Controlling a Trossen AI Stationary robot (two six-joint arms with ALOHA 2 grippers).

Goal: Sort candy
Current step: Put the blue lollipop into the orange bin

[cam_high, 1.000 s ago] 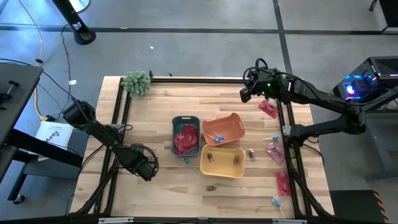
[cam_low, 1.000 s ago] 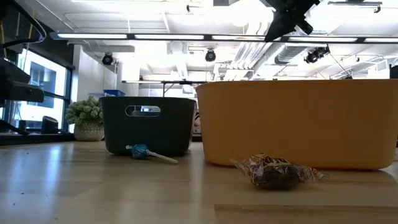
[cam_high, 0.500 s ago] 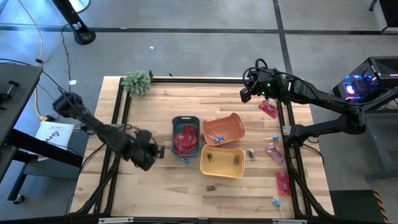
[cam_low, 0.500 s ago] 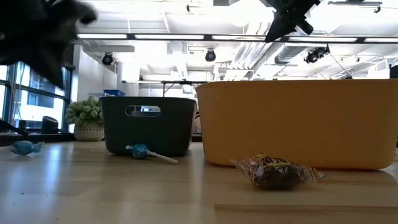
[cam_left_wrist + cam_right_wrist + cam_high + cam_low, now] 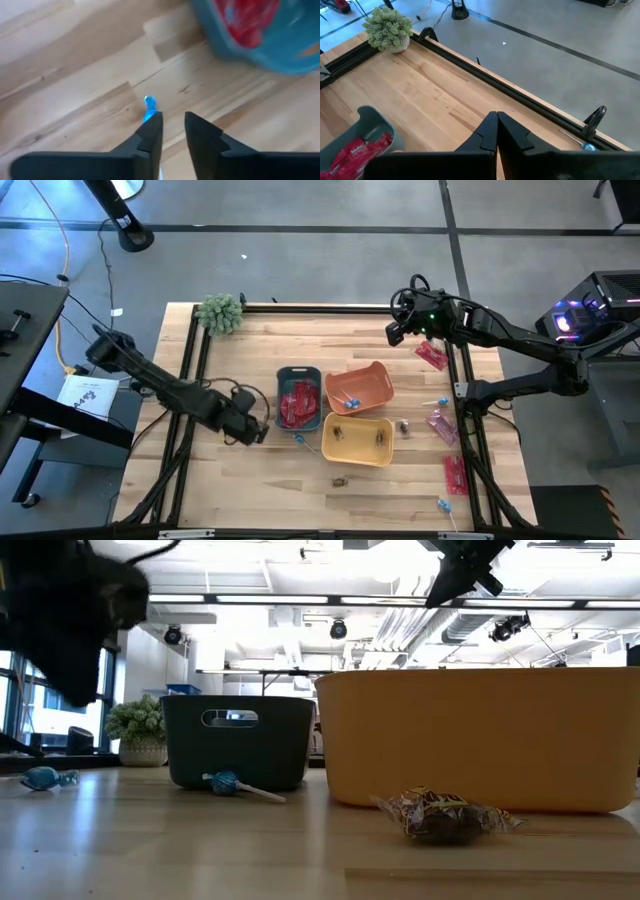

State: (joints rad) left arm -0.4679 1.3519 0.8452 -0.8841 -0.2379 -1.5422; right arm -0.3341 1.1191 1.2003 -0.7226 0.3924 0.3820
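Note:
Pink-red packets fill the grey-blue bin [image 5: 298,402]; others lie at the table's right [image 5: 442,425]. Blue lollipops lie in the orange bin [image 5: 350,398] and on the table [image 5: 300,440]. Brown pieces sit in the yellow bin [image 5: 357,440] and on the wood [image 5: 445,815]. My left gripper [image 5: 173,125] hovers left of the grey-blue bin, open by a narrow gap. A blue sweet [image 5: 149,107] lies on the table just beyond one fingertip. My right gripper [image 5: 496,125] is shut, high over the table's far right part [image 5: 400,330].
A fuzzy green ball [image 5: 220,312] stands at the far left corner. Black rails [image 5: 195,370] frame the table. The three bins cluster in the middle. Bare wood lies left of the bins and along the far side. More packets and a lollipop [image 5: 443,505] lie near the right rail.
My left gripper has moved from the near left part of the table toward the far edge, then right toward the grey-blue bin, coming into the low view at the upper left. A blue sweet now shows on the table at the low view's left, where none showed a second ago.

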